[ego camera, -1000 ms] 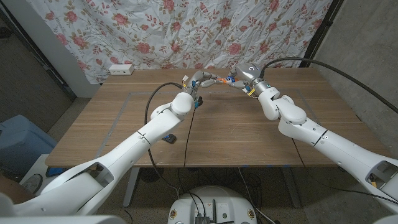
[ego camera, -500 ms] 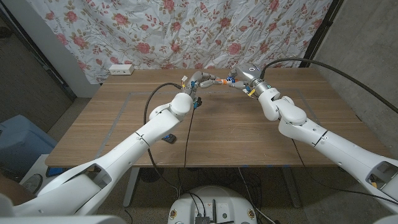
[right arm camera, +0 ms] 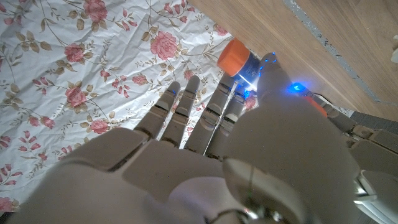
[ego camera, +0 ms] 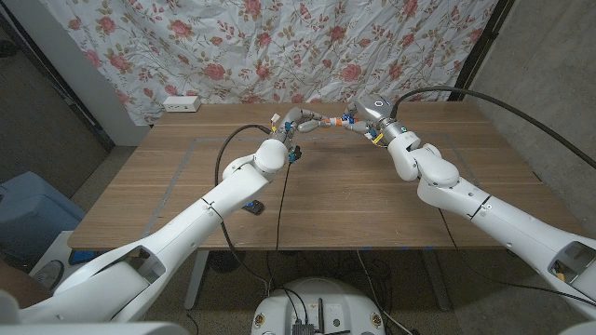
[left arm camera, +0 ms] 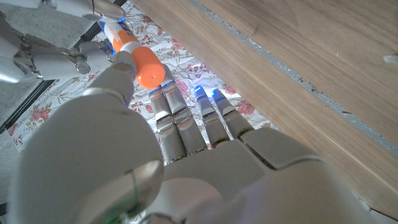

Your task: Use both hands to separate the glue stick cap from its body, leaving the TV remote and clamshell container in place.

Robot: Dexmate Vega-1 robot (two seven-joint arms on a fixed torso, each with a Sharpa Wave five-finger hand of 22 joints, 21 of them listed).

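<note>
Both hands met above the far middle of the wooden table, each grasping one end of the glue stick; the left hand pinched the orange cap between its thumb and a finger, its other fingers reaching out straight beneath it; the right hand held the opposite end, where the right wrist view showed an orange base against a white and blue body just beyond its thumb. Between the two hands the stick lay roughly level, raised off the table, with the flowered cloth hanging behind it; a white power strip sat well off beyond the left hand, at the table's far edge. In the left wrist view the cap appeared seated on the body, with no gap showing; so the grasp seemed done and the separation itself not yet made; what remained, by my judgement, was to draw the hands apart along the stick's line.
</note>
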